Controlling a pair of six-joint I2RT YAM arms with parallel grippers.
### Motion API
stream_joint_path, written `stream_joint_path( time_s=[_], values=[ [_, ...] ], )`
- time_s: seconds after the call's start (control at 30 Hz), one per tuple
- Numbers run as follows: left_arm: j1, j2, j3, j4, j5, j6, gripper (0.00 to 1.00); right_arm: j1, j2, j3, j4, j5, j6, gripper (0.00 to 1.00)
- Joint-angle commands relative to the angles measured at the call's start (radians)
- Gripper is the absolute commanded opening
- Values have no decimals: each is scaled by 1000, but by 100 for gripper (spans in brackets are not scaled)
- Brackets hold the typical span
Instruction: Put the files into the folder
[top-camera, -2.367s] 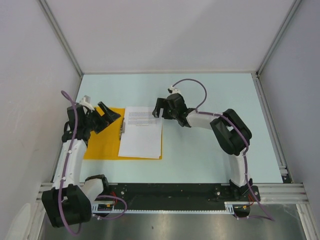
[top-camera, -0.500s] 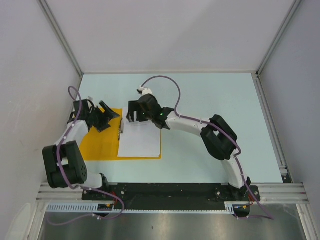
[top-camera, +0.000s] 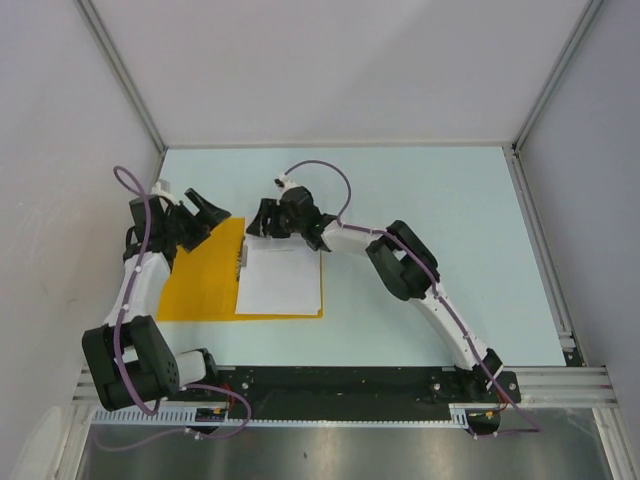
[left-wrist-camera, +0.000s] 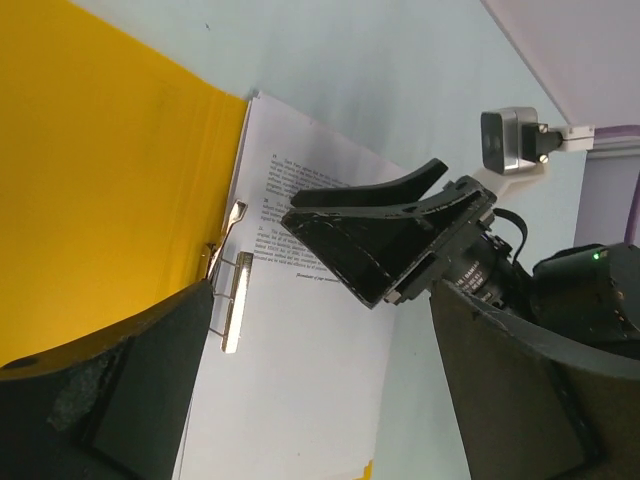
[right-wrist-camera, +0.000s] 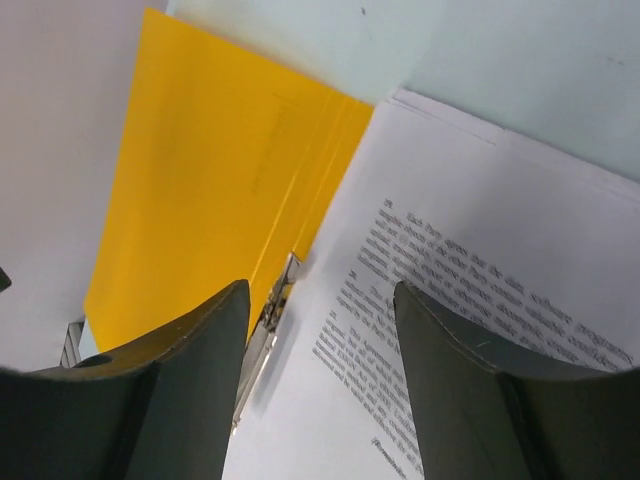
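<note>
The folder (top-camera: 198, 280) lies open at the table's left, orange-yellow, with a metal clip (top-camera: 241, 258) along its spine. The files (top-camera: 282, 282), white sheets with black text at the top, lie on its right half beside the clip. My right gripper (top-camera: 260, 224) hovers open over the sheets' far-left corner, by the clip; in the right wrist view the gripper (right-wrist-camera: 320, 395) frames printed text (right-wrist-camera: 440, 290) and the clip (right-wrist-camera: 262, 335), gripping nothing. My left gripper (top-camera: 204, 215) stands wide open above the folder's far edge; the left wrist view shows the gripper (left-wrist-camera: 320, 400) empty over the sheets (left-wrist-camera: 300, 390).
Grey walls close in on the left, far and right sides, with a metal rail (top-camera: 540, 240) along the table's right edge. The right arm's elbow (top-camera: 400, 262) reaches across the middle of the light-blue table (top-camera: 430, 190). The left arm (top-camera: 140, 290) runs along the folder's left side.
The right gripper has moved left to the sheets' far-left corner and its jaws have narrowed. The left gripper has shifted a little toward the far-left, still above the folder's far edge.
</note>
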Motion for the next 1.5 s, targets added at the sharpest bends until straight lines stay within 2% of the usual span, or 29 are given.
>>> stream_joint_path(
  time_s=[0.0, 0.4, 0.83, 0.93, 1.03, 1.47],
  values=[
    [12, -30, -20, 34, -13, 22, 96, 9, 29, 114, 45, -48, 4, 64],
    [12, -24, -43, 57, -3, 27, 96, 35, 130, 233, 4, -51, 10, 50],
    [12, -23, -43, 64, 3, 34, 95, 47, 179, 288, -15, -74, 13, 52],
    [12, -21, -46, 67, 3, 34, 95, 51, 176, 288, 1, -87, 23, 51],
    [12, -20, -46, 70, 6, 33, 95, 52, 167, 282, 13, -99, 33, 46],
    [12, -27, -59, 77, 4, 28, 95, 47, 107, 241, 47, -133, 34, 43]
  ],
)
